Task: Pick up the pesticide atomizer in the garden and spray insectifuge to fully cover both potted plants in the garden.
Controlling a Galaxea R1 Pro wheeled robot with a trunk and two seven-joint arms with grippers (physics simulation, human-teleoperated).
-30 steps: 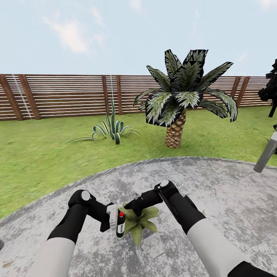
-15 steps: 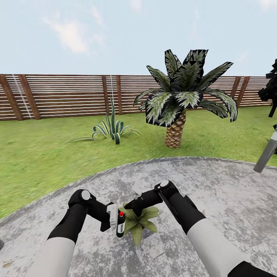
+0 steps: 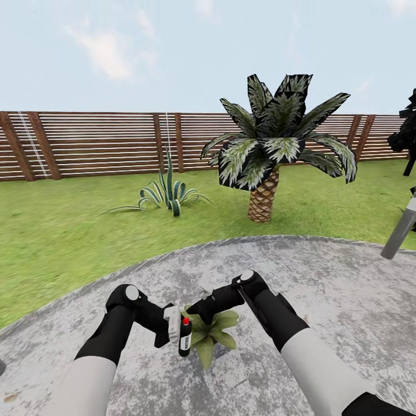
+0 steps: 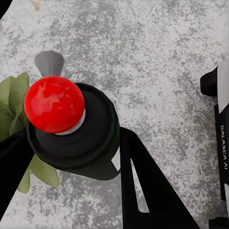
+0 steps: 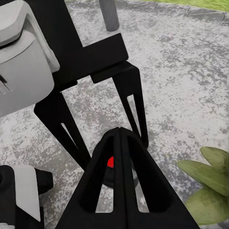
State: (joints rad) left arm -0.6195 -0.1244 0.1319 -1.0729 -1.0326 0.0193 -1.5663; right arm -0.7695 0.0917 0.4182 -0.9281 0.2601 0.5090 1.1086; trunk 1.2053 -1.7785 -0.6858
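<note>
The pesticide atomizer (image 3: 185, 341), a slim black bottle with a red dot on top, hangs upright with my left gripper (image 3: 178, 334) shut on it. It sits just left of a potted plant (image 3: 212, 335) with pointed green leaves on the round grey paved patch (image 3: 323, 289). The left wrist view looks down on the atomizer's red cap (image 4: 54, 104), with leaves (image 4: 13, 98) beside it. My right gripper (image 3: 194, 307) hovers shut and empty just above the plant, close to the atomizer. In the right wrist view its fingertips (image 5: 119, 136) meet over the atomizer's red dot (image 5: 110, 162).
Green lawn (image 3: 63, 231) surrounds the paved patch. A scaly-trunked palm (image 3: 271, 156) and a striped agave (image 3: 169, 196) stand beyond it, before a brown slatted fence (image 3: 92, 144). A grey lamp post (image 3: 401, 231) leans in at the right edge.
My left gripper has shifted slightly right with the atomizer, closer to the plant. The right arm and the camera have not moved.
</note>
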